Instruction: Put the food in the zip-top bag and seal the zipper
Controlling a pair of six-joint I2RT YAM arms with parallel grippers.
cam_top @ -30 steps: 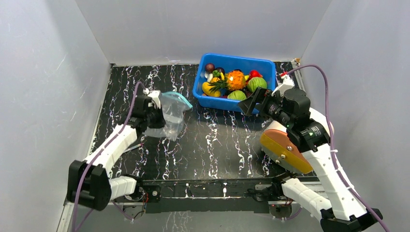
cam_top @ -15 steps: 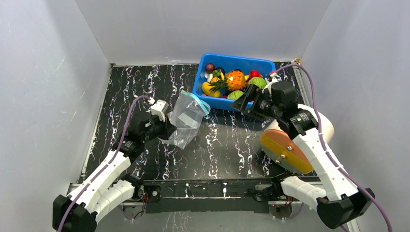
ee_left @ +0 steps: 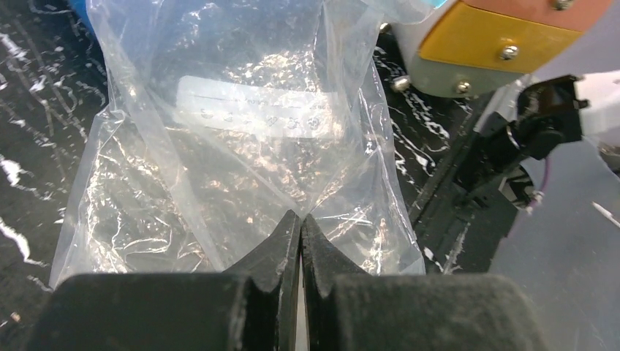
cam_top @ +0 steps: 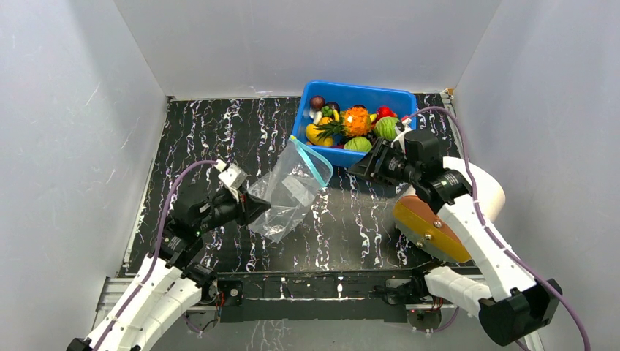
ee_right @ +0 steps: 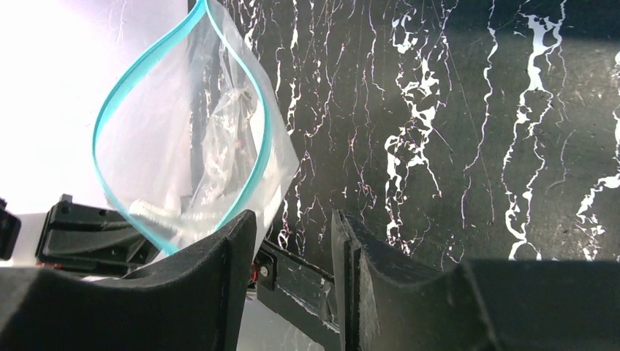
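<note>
The left pincer, pressed together on the film at the edge opposite the mouth of the zip-top bag, holds the bag near the middle of the counter, with its mouth tilted up toward the near wall of the blue bin. The right pincer, partly spread and empty, hangs near that mouth. Progress is judged early. The toy food, among it a pineapple, a banana and a green cabbage, lies in the bin at the far edge, right of centre. No piece shows inside the bag, and the zipper is unsealed, so every transfer and the sealing remain. The top view alone gives the layout of arms, bin and bag. The right wrist view alone shows the teal zipper gaping in an oval. The left wrist view shows the pinch closest and a white label panel on the film.
</note>
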